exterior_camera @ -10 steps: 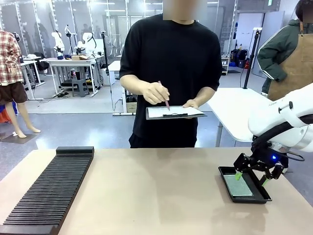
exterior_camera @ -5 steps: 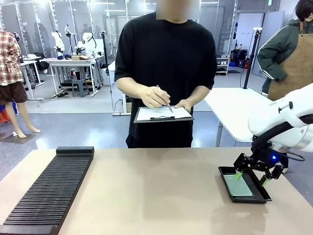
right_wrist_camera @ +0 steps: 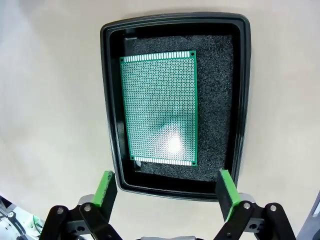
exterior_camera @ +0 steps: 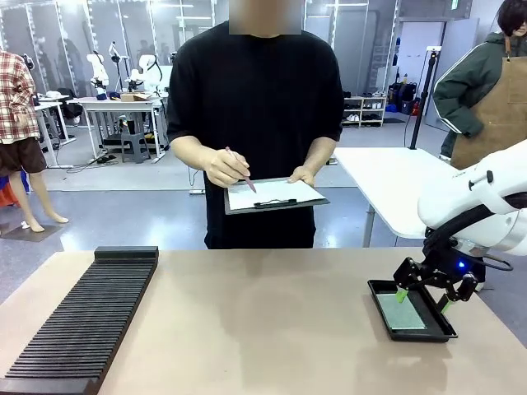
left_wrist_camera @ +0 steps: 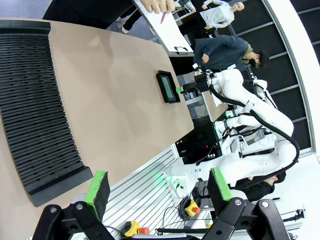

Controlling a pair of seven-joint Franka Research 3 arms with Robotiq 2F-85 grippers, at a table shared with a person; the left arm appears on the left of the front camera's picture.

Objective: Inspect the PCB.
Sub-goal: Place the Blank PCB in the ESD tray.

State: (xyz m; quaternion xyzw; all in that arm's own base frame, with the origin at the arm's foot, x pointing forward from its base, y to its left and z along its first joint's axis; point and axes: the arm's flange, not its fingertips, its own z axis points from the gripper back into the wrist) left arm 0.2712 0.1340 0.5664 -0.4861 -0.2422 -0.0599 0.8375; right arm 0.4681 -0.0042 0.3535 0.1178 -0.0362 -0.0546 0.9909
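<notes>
The green PCB (right_wrist_camera: 160, 107) with its dotted grid lies flat on the dark foam of a shallow black tray (right_wrist_camera: 242, 100). From the front, the PCB (exterior_camera: 401, 311) in that tray (exterior_camera: 387, 321) is at the table's right side. My right gripper (right_wrist_camera: 166, 192) hovers open just above the tray's near end, empty; across the table, the right gripper (exterior_camera: 424, 296) hangs over the tray's far right end. My left gripper (left_wrist_camera: 159, 186) is open and empty, raised off the table's edge. The tray (left_wrist_camera: 167, 86) with the PCB lies far off in the left wrist view.
A long black ribbed rack (exterior_camera: 82, 321) covers the table's left side. At the far side a person stands writing with a pen (exterior_camera: 240, 176) on a clipboard (exterior_camera: 272, 195). A second white table (exterior_camera: 395, 185) stands behind at the right.
The person has stepped to the picture's left with the clipboard, still writing on it. Both arms and the PCB have stayed where they were.
</notes>
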